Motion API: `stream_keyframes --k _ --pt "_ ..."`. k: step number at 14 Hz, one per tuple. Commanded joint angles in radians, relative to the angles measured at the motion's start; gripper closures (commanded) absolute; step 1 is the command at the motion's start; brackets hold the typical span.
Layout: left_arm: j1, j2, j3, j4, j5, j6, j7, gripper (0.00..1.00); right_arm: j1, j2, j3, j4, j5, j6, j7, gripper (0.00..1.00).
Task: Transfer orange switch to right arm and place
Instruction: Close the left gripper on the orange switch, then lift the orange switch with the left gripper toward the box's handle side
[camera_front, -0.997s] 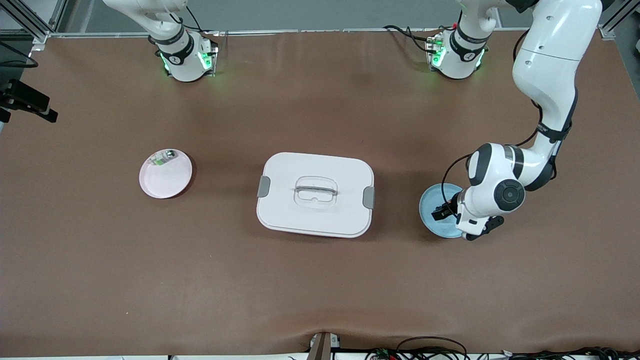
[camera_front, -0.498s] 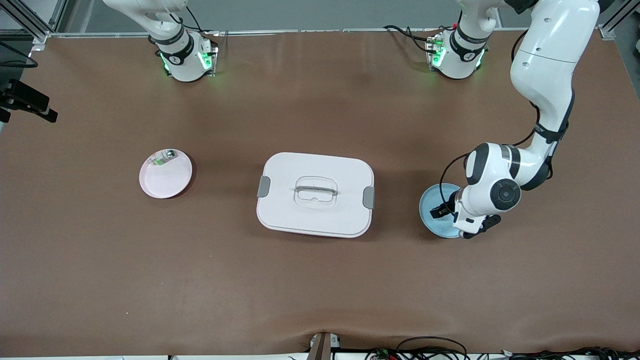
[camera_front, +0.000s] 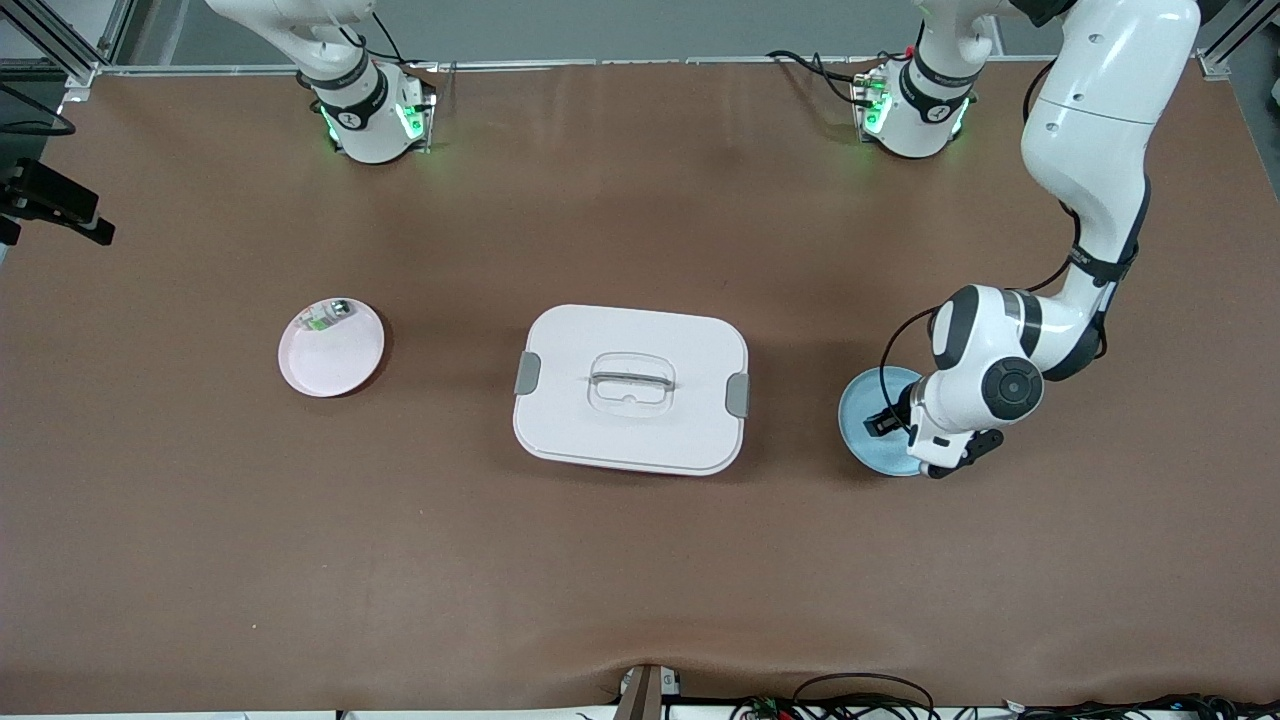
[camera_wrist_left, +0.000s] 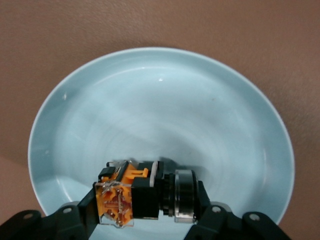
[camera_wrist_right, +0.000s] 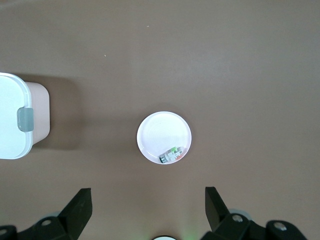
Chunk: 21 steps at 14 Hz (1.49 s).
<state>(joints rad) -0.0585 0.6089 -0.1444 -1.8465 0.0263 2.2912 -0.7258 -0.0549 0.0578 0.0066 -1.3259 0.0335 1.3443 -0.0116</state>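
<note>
The orange switch (camera_wrist_left: 120, 197), a stubby black part with an orange end and a silver ring, lies low in the blue plate (camera_wrist_left: 165, 110) at the left arm's end of the table. My left gripper (camera_wrist_left: 145, 202) is down in that plate (camera_front: 860, 432) and shut on the switch, one finger on each side. In the front view the left gripper (camera_front: 886, 423) is a small dark shape under the wrist. My right gripper (camera_wrist_right: 147, 202) hangs open and empty high above the pink plate (camera_wrist_right: 160, 132). The right arm waits, and its base (camera_front: 365, 110), lower arm and gripper fingers show in the front view.
A white lidded box (camera_front: 630, 388) with grey latches stands mid-table. The pink plate (camera_front: 335, 355) toward the right arm's end holds a small white-and-green part (camera_front: 325, 317). Bare brown table lies between them and toward the front camera.
The left gripper's fingers have closed on the orange switch in the blue plate. The left wrist has shifted slightly. The right arm has not moved.
</note>
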Motion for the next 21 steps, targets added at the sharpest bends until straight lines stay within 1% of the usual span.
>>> stream_keyframes --k 1,2,4,6,7,9,12,13,14,15,17,18,21 --pt "0.0 -0.093 -0.007 0.006 0.026 -0.129 -0.092 0.81 -0.003 -0.006 0.001 0.001 0.003 -0.007 0.01 0.0" --pt "0.0 -0.136 -0.009 0.019 0.015 -0.215 -0.093 0.81 -0.003 -0.006 0.001 0.001 0.003 -0.007 0.01 0.0" --pt "0.011 -0.225 -0.033 0.044 -0.011 -0.37 -0.087 0.81 -0.003 -0.006 0.001 0.0 0.003 -0.007 0.01 0.0" --pt "0.008 -0.297 -0.053 0.093 -0.109 -0.49 -0.11 0.81 -0.003 -0.006 0.001 0.001 0.003 -0.007 0.01 0.0" --pt "0.003 -0.32 -0.055 0.139 -0.147 -0.568 -0.131 0.81 -0.005 -0.006 0.001 0.001 0.003 -0.007 0.01 0.0" --pt "0.005 -0.34 -0.102 0.241 -0.21 -0.717 -0.181 0.81 -0.003 -0.006 0.001 0.001 0.003 -0.007 0.01 0.0" --pt "0.005 -0.351 -0.173 0.403 -0.302 -0.831 -0.358 0.81 -0.003 -0.006 0.001 0.001 0.003 -0.007 0.01 0.0" --pt "0.006 -0.368 -0.2 0.433 -0.333 -0.837 -0.422 0.81 -0.003 -0.006 0.001 0.001 0.003 -0.007 0.01 0.0" --pt "0.006 -0.391 -0.224 0.441 -0.379 -0.836 -0.469 0.81 -0.005 -0.006 0.001 0.001 0.003 -0.007 0.01 0.0" --pt "0.005 -0.406 -0.233 0.444 -0.429 -0.826 -0.493 0.81 -0.005 -0.006 0.001 0.001 0.003 -0.007 0.01 0.0" --pt "0.002 -0.445 -0.238 0.441 -0.537 -0.753 -0.552 0.81 -0.003 -0.004 0.001 0.001 0.003 -0.005 0.01 0.0" --pt "0.0 -0.461 -0.257 0.435 -0.552 -0.71 -0.598 0.81 -0.005 -0.004 0.001 0.001 0.003 -0.002 0.009 0.0" --pt "0.003 -0.466 -0.328 0.437 -0.568 -0.586 -0.788 0.81 -0.003 -0.001 0.0 0.005 -0.01 0.004 0.007 0.0"
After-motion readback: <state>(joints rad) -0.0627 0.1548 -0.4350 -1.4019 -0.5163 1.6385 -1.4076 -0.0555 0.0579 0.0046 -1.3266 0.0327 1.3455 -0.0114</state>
